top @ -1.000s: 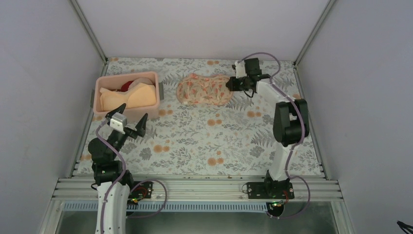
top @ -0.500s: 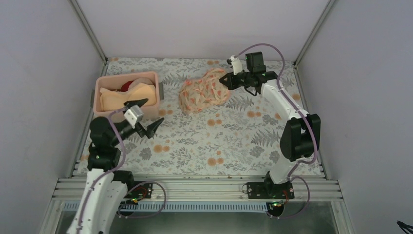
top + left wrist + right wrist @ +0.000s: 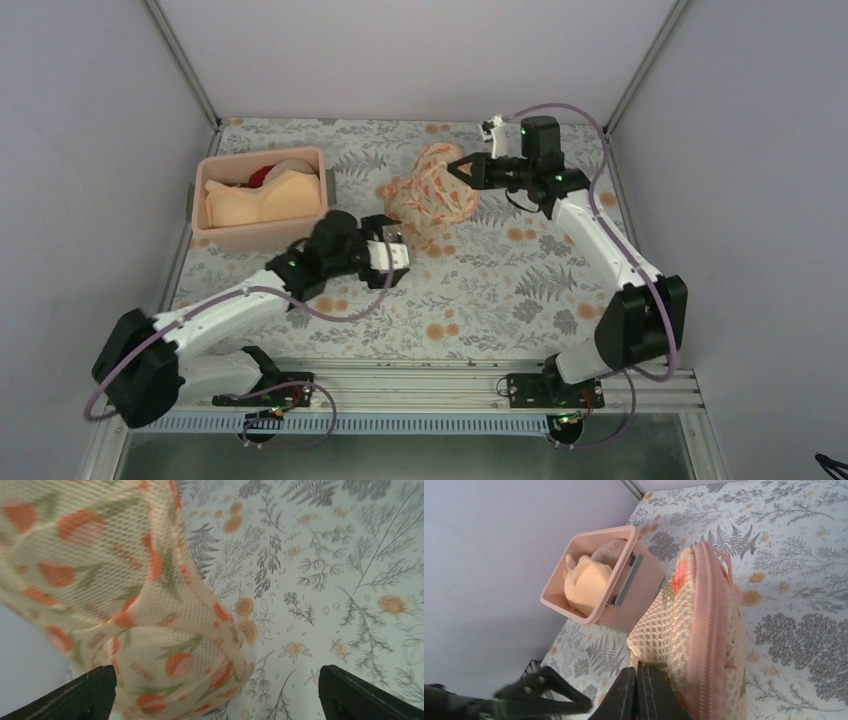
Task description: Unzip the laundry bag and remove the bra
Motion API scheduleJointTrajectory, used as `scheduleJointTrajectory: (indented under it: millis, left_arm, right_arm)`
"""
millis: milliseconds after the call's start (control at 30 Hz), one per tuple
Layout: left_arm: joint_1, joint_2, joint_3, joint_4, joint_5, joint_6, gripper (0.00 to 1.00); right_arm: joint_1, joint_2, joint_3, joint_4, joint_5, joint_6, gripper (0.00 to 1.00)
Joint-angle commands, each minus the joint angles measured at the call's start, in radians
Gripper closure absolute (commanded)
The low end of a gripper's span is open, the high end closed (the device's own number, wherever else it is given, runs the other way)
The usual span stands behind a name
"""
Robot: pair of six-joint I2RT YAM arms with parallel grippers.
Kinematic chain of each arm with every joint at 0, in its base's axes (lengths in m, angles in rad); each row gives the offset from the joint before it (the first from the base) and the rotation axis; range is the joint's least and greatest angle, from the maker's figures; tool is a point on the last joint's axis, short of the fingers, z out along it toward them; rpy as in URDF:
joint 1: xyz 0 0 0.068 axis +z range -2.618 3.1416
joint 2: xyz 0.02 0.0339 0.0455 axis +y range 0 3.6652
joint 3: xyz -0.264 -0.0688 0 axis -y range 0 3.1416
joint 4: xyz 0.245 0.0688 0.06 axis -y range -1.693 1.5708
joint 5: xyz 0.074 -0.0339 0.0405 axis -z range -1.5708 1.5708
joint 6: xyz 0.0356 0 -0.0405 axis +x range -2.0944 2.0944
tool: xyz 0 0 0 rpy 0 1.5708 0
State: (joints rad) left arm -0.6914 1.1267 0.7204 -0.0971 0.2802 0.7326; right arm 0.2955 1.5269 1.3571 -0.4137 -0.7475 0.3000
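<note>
the peach-pink mesh laundry bag [image 3: 432, 200], zip [image 3: 708, 630] unopened, is clenched by the right pincer [image 3: 458, 168]; the left pincer [image 3: 397, 252] is held spread beside it.

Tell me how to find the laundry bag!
On the flowery table, find the rigid pink plastic bin at the far left. Just right of it, the right claw holds up one end of a peach-pink mesh pouch. Unlike the bin, it is floppy netting with orange marks and pink zip edging.
</note>
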Motion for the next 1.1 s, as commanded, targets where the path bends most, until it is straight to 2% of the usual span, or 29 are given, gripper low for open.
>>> scheduleJointTrajectory:
  millis: [0,133,267,400,567,600,633,733,800,833,867,1000,1067]
  left_arm:
    - [-0.124,0.094,-0.092,0.378,-0.285,0.074,0.00]
    - [-0.148,0.213,-0.121,0.576,-0.340,-0.087,0.00]
    - [-0.148,0.350,-0.075,0.627,-0.397,-0.233,0.00]
    - [-0.149,0.454,-0.058,0.700,-0.416,-0.236,0.00]
    - [-0.149,0.513,-0.035,0.723,-0.479,-0.232,0.00]
    - [-0.149,0.511,-0.028,0.715,-0.478,-0.238,0.04]
    - [-0.153,0.502,-0.018,0.698,-0.472,-0.247,0.14]
    - [-0.180,0.460,0.006,0.644,-0.478,-0.297,0.64]
    - [-0.200,0.427,0.035,0.568,-0.491,-0.380,0.86]
    - [-0.208,0.413,0.057,0.519,-0.491,-0.430,0.93]
    - [-0.212,0.399,0.075,0.479,-0.493,-0.476,0.97]
    - [-0.214,0.337,0.146,0.323,-0.477,-0.680,0.98]
    - [-0.185,0.319,0.203,0.194,-0.433,-0.833,0.98]
  right_arm:
    - [0.010,-0.106,-0.161,0.253,-0.039,0.253,0.96]
    - [0.012,-0.128,-0.244,0.316,-0.035,0.316,0.96]
    - [0.011,-0.143,-0.264,0.298,-0.016,0.309,0.96]
    - [0.011,-0.169,-0.302,0.316,-0.001,0.323,0.96]
    - [0.011,-0.152,-0.304,0.304,-0.029,0.298,0.96]
    - [0.010,-0.148,-0.300,0.298,-0.029,0.290,0.96]
    - [0.010,-0.143,-0.293,0.290,-0.028,0.280,0.96]
    - [0.011,-0.135,-0.263,0.267,-0.017,0.245,0.96]
    - [0.011,-0.124,-0.233,0.253,-0.026,0.214,0.96]
    - [0.012,-0.116,-0.216,0.246,-0.037,0.195,0.96]
    - [0.014,-0.109,-0.198,0.236,-0.047,0.176,0.93]
    - [0.024,-0.108,-0.091,0.156,-0.054,0.064,0.58]
    - [0.027,-0.133,-0.034,0.111,-0.031,-0.003,0.39]
